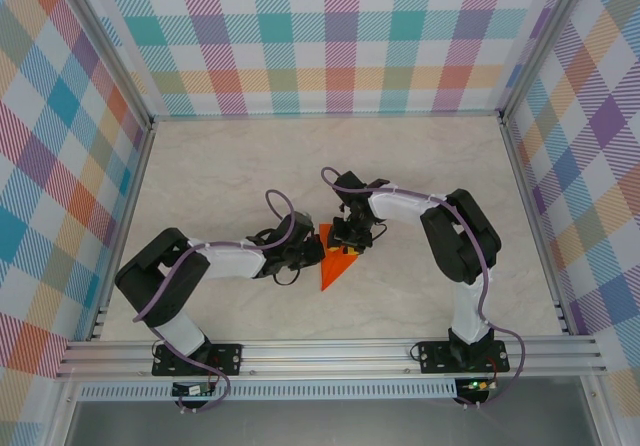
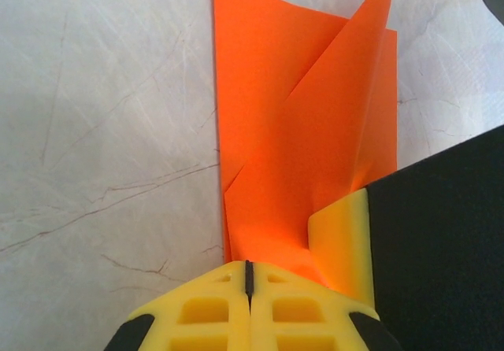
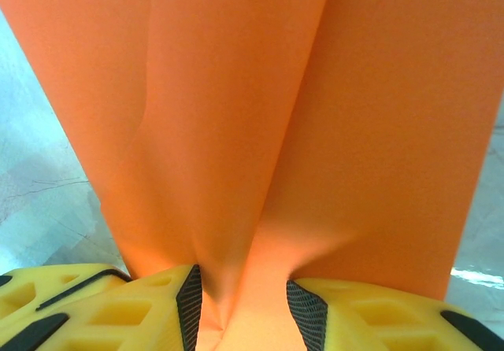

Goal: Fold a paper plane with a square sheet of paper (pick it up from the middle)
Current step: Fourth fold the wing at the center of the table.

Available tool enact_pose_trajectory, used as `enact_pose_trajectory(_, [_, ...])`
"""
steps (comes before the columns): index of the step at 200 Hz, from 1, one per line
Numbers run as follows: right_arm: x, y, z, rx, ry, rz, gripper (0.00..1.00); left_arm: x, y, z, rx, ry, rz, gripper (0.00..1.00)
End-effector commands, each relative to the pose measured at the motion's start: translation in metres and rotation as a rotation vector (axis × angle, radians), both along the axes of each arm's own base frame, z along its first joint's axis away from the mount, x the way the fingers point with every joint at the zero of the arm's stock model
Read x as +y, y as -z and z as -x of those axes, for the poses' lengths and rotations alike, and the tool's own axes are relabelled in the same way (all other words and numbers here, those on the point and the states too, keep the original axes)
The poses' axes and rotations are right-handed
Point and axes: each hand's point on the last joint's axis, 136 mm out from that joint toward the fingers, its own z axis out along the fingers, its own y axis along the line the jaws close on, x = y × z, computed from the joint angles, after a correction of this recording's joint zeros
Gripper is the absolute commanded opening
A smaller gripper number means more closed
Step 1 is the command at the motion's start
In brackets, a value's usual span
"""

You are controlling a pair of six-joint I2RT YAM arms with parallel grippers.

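**Enclosure.** Plaid walls (image 1: pixel 330 36) close the cell on three sides, and an aluminium rail (image 1: pixel 330 351) runs along the near edge. They leave ample room to swing a raised flap sideways.

**Surface.** The table (image 1: pixel 250 166) is pale, marble-patterned, smooth and hard. I judge that thin paper will slide on it and that it offers no edge to lever against.

**Work piece.** The square sheet of paper (image 1: pixel 335 266) lies mid-table between my two arms. It is already creased into a pointed shape, tip toward the bases. In the left wrist view, overlapping layers (image 2: pixel 299 131) show, with one flap standing off the table. I judge it very light, limp, easily dented and quick to spring back. It should be held at a crease or doubled layer, not at a single free edge, and with light pressure.

**Right gripper.** My right gripper (image 3: pixel 242 288) is partly open, with a ridge of paper bunched between its pads (image 3: pixel 189 304). The sheet puckers toward them.

**Left gripper.** My left gripper (image 2: pixel 248 276) has its jaws pressed fully together at the sheet's left edge. I cannot tell whether any layer is caught.
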Motion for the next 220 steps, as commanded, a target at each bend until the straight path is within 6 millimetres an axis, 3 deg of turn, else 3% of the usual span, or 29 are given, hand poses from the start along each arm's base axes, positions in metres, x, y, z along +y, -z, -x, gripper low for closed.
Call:
enact_pose_trajectory(1, [-0.073, 0.1, 0.036, 0.097, -0.016, 0.376, 0.43, 0.003, 0.002, -0.007, -0.007, -0.002, -0.033, 0.0])
enact_pose_trajectory(151, [-0.073, 0.104, 0.04, 0.12, -0.001, 0.384, 0.44, 0.009, 0.013, -0.005, 0.014, 0.002, -0.091, 0.0])
enact_pose_trajectory(178, [-0.054, 0.078, 0.03, 0.079, -0.002, 0.287, 0.44, 0.012, 0.022, 0.002, 0.047, 0.019, -0.115, 0.0])
enact_pose_trajectory(220, [-0.014, -0.008, 0.001, -0.093, 0.003, 0.015, 0.44, 0.022, 0.036, 0.015, 0.104, 0.028, -0.156, 0.0])
